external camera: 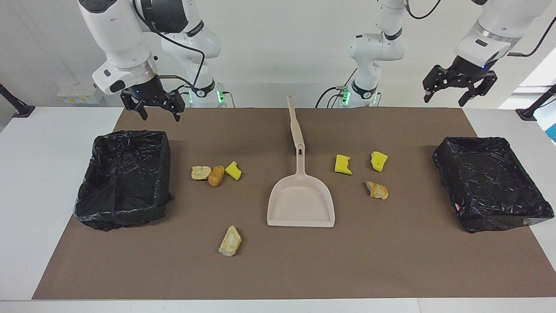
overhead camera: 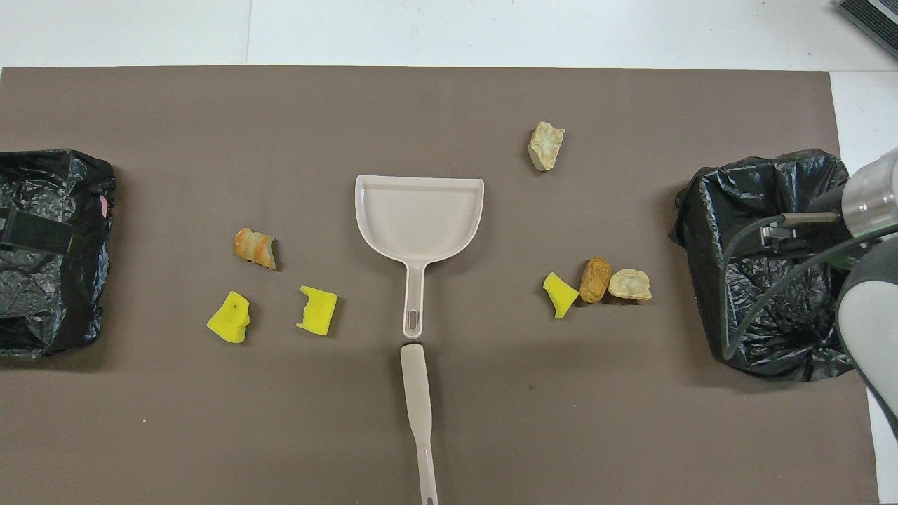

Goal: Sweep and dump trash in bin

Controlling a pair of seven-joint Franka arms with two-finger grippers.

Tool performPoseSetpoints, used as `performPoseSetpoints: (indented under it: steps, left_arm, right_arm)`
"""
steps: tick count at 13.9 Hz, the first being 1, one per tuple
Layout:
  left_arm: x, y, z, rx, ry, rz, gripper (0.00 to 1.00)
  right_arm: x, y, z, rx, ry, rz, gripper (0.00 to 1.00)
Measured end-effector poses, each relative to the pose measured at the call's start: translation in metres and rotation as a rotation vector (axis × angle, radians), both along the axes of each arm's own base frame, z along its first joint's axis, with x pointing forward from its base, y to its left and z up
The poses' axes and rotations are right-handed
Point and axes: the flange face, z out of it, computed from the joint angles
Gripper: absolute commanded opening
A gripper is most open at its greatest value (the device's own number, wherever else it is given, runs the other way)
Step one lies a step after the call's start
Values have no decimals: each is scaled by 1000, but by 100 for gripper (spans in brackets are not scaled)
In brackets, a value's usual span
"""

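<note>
Two arms, glossy white rounded shells with black bands at the joints. Right arm (external camera: 117,30): large black joint section near the top, brushed silver collar at the wrist, white wrist block with a dark oval patch. Black cable loops from the upper arm down to the wrist. Left arm (external camera: 491,34): same white shell, silver collar, black cable trailing off. Each gripper, right gripper (external camera: 157,112) and left gripper (external camera: 444,96), is black, linkage-built, with a small blue light above it. Green lights glow at both bases.
</note>
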Motion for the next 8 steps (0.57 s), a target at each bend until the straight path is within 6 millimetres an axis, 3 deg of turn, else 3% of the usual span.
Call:
performPoseSetpoints:
  steps: [8]
  left_arm:
    - [-2, -3, -2, 0, 5, -6, 100]
  right_arm:
    - [-1, 0, 0, 0, 0, 0, 100]
